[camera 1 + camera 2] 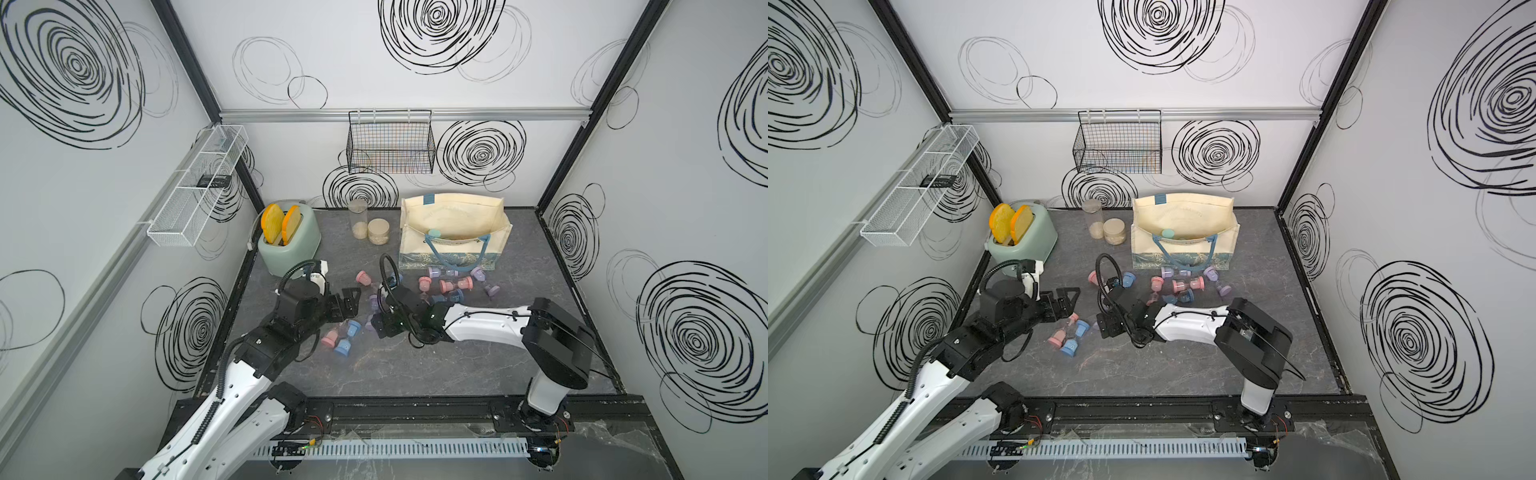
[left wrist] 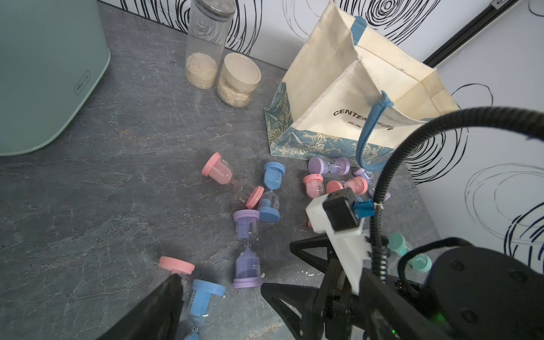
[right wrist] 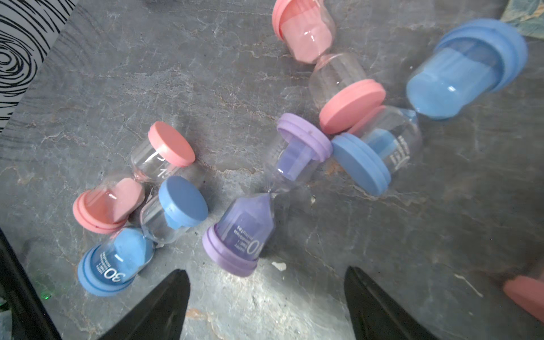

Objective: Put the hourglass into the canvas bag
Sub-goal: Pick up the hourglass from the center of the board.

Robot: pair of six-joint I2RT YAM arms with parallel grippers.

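Hourglass [image 3: 245, 232] with purple caps, flat on its side near the middle of the grey marbled surface [image 1: 415, 365], apart from the canvas bag [image 1: 451, 212], nearer and to its left. Far cap against a blue hourglass [image 3: 379, 147] and a pink hourglass [image 3: 338, 88], both also lying down. Just short of the near cap, right tool [image 3: 265, 272], jaws spread wide to either side, gripping nothing. Further left, a pink and blue pair [image 1: 341, 345] lying close together, with left tool [image 1: 348, 300] just beyond them, likewise released and empty. At the far right, canvas bag upright, mouth gaping, blue handle [image 2: 369, 129] draped over the near wall, a teal cap [image 1: 434, 232] visible inside. Along its near foot, a cluster of further hourglasses [image 1: 451, 284] in pink, purple and blue. At the far left, mint toaster [image 1: 291, 245] with two slices up. Between toaster and bag, two clear jars [image 1: 378, 232] of pale grains.
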